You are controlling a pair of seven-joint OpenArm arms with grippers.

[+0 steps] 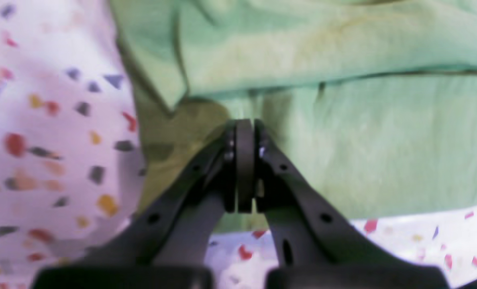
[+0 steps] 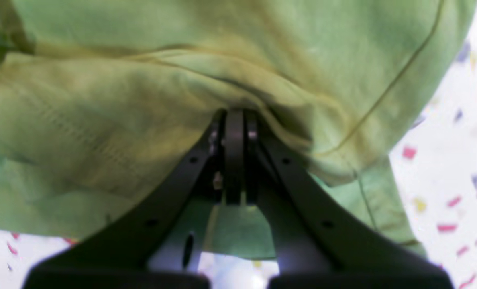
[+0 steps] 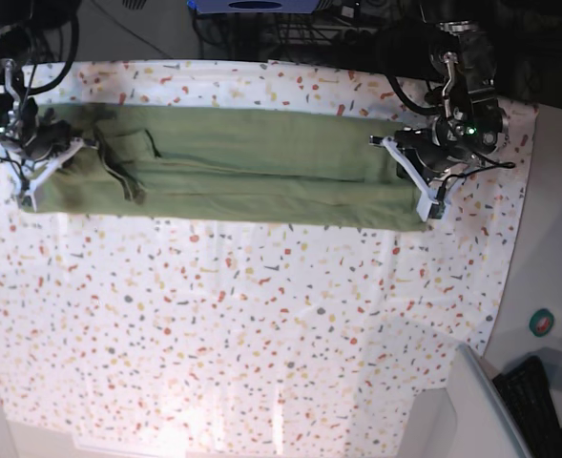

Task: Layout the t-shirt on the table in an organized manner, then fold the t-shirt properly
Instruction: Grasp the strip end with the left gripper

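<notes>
You are pinching the t-shirt, already a long band lying on the table, with crosswise bench folds remaining.

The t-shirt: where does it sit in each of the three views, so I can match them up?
Left wrist: t-shirt fills the upper right, under the shut, empty left pincer.
Right wrist: it fills the top and left, bunched in the shut right pincer.
Base: a long folded band across the far side.
Shared landmark: the speckled table.
</notes>
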